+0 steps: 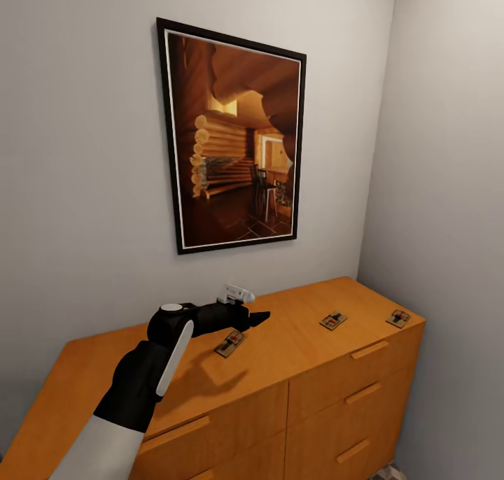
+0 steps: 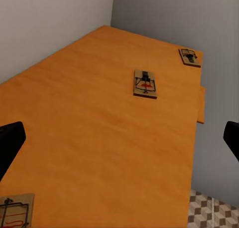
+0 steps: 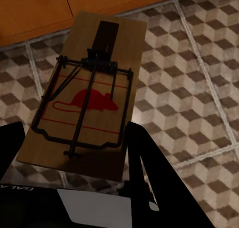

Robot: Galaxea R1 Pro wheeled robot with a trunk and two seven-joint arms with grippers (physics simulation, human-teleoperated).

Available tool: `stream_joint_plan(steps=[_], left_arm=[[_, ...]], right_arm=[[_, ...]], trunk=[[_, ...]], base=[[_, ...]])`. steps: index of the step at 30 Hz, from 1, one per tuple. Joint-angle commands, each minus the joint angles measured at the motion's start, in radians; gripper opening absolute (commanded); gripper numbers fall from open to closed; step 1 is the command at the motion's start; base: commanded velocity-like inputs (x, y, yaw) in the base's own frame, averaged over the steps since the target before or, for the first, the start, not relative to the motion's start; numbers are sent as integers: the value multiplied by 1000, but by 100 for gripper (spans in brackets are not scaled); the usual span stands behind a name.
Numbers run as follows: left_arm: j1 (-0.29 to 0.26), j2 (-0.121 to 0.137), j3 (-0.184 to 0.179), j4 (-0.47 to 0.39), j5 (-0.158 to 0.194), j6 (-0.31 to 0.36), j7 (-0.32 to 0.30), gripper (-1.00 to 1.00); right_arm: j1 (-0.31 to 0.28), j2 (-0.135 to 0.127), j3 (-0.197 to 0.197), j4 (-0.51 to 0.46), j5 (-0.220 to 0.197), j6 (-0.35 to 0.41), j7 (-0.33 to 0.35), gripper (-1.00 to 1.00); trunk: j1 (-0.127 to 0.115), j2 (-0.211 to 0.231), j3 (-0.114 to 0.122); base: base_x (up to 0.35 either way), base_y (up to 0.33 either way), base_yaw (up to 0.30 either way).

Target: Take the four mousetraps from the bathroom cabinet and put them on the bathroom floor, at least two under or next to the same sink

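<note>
1. Left arm stretched over the top of the cabinet, with the left gripper hovering just above the nearest mousetrap and not touching it.
2. Left fingers spread wide and empty in the left wrist view: dark fingertips at both edges, bare orange wood between them.
3. Three traps lying flat on the cabinet top: nearest one towards the left, middle mousetrap further right, far-right mousetrap close to the right end and front edge.
4. Same three in the left wrist view: nearest, middle, far-right.
5. Right gripper closed on the fourth mousetrap, pinched by its near end and held above the bathroom floor, beside the cabinet's base.
6. No sink in sight, so impossible to tell whether that spot would count as next to one.
7. Risk, as a judgement: a thin flat plate offers little to grip; a descent slightly off centre likely to push the nearest trap along the smooth top rather than catch it.
8. Further risk: fingertips pressing on the wire bar instead of the plate edges, tilting or flicking the trap away.
9. Risk for the right side: end-only pinch, so a jolt could swing or drop the held trap.
</note>
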State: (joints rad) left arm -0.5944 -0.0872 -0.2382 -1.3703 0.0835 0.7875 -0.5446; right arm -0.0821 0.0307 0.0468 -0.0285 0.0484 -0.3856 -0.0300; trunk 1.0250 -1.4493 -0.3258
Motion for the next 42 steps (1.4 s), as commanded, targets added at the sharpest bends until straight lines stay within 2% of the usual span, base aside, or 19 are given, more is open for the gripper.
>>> stream_joint_plan(steps=[1, 16, 21, 24, 26, 27, 28, 29, 32, 34, 35, 38, 42], left_arm=[[-1, 0, 0, -1, 9, 9, 2, 100], [-1, 0, 1, -5, 5, 9, 7, 100], [-1, 2, 0, -51, -14, 15, 11, 100], [-1, 3, -15, -71, -36, 17, 12, 100], [-1, 2, -45, -77, -72, 18, 12, 100], [-1, 1, -62, -82, -106, 19, 12, 100], [-1, 1, -68, -86, -123, 19, 12, 100], [-1, -1, -76, -98, -157, 21, 12, 100], [-1, -2, -84, -118, -198, 26, 11, 100], [-1, -2, -88, -133, -226, 60, 11, 100], [-1, 1, -89, -145, -243, 124, 9, 100], [-2, 11, -90, -160, -253, 183, 8, 100], [-3, 17, -90, -173, -258, 208, 8, 100]], right_arm=[[-1, 0, 4, 1, 4, -3, -4, -100], [-1, 0, 4, 1, 4, -3, -4, -100], [-1, 0, 4, 1, 4, -2, -4, -100], [-1, 0, 4, 1, 4, -2, -4, -100], [-1, 0, 4, 1, 4, -2, -4, -100], [-1, 0, 4, 1, 4, -2, -4, -100], [-1, 0, 4, 1, 4, -2, -4, -100], [-1, 0, 4, 1, 4, -2, -4, -100], [-1, 0, 4, 1, 4, -2, -4, -100], [-1, 0, 4, 1, 4, -2, -4, -100], [-1, 0, 4, 1, 4, -2, -4, -100], [-1, 0, 4, 1, 4, -2, -4, -100], [-1, 0, 4, 1, 4, -3, -4, -100]], trunk=[[0, -1, -1], [0, -1, -1], [0, -1, -1], [0, -1, -1], [0, -1, -1], [0, -1, -1], [0, -1, -1], [0, -1, -1], [0, -1, -1], [0, -1, -1], [0, -1, -1], [0, -1, -1], [0, -1, -1]], base=[[2, 1, 0], [0, 0, 0], [0, 0, 0], [0, 0, 0], [0, 0, 0], [0, 0, 0], [0, 0, 0], [0, 0, 0], [0, 0, 0], [0, 0, 0], [0, 0, 0], [0, 0, 0], [0, 0, 0]])
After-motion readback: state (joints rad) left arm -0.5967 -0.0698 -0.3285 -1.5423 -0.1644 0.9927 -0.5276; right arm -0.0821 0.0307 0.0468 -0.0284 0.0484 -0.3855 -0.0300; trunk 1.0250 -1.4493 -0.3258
